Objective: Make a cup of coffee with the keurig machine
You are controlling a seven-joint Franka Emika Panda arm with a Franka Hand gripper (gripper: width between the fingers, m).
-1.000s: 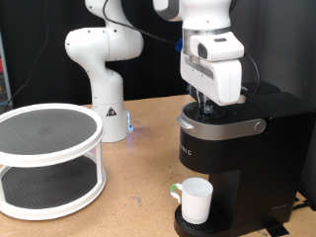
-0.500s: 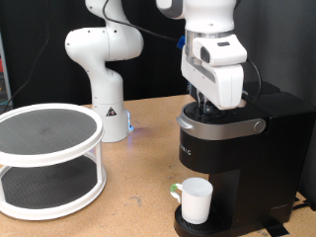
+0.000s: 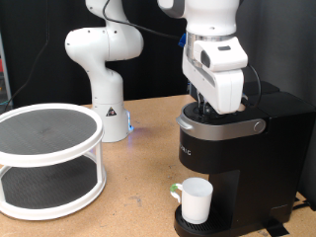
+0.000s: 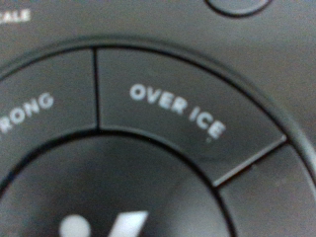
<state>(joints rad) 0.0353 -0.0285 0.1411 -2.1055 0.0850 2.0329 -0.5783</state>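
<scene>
The black keurig machine (image 3: 237,158) stands at the exterior view's right with its grey-silver lid handle (image 3: 225,125) down. The small white cup (image 3: 196,199) stands on its round drip base under the spout, handle towards the exterior view's left. My gripper (image 3: 207,107) hangs straight down onto the top of the machine's lid; its fingertips are dark and hidden against the lid. The wrist view is filled by the machine's round button panel (image 4: 148,148), very close, with the "OVER ICE" button (image 4: 178,111) in the middle and part of a "STRONG" button (image 4: 30,111). No fingers show there.
A white two-tier round rack (image 3: 47,158) with dark mesh shelves stands at the exterior view's left. The arm's white base (image 3: 107,84) rises at the back of the wooden table (image 3: 138,178). A black curtain closes the back.
The gripper has shifted very slightly to the exterior view's right above the machine's lid. The cup and machine have not moved.
</scene>
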